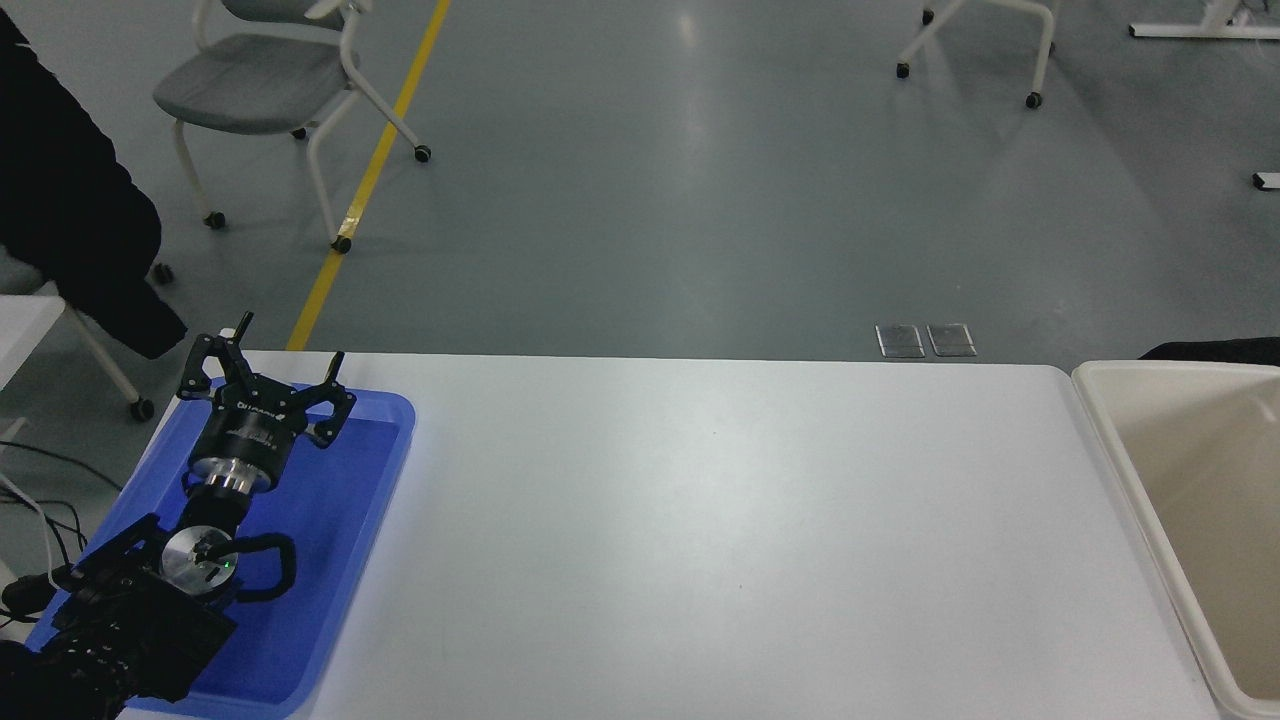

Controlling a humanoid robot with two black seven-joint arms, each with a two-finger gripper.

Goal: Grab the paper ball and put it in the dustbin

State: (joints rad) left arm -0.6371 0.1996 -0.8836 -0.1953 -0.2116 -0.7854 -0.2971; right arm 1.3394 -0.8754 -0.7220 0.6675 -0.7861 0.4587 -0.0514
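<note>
The cream-white dustbin [1100, 420] stands off the table's right end, with its beige inside showing. The paper ball is out of view. My right gripper and its arm are out of view past the right edge. My left gripper [268, 368] is parked at the lower left over the blue tray, open and empty.
A shallow blue tray [370, 480] lies at the table's left end under the left arm. A dark shape [1215, 351] shows behind the dustbin's far rim. A dark coat [70, 200] hangs at the far left by a chair [270, 90].
</note>
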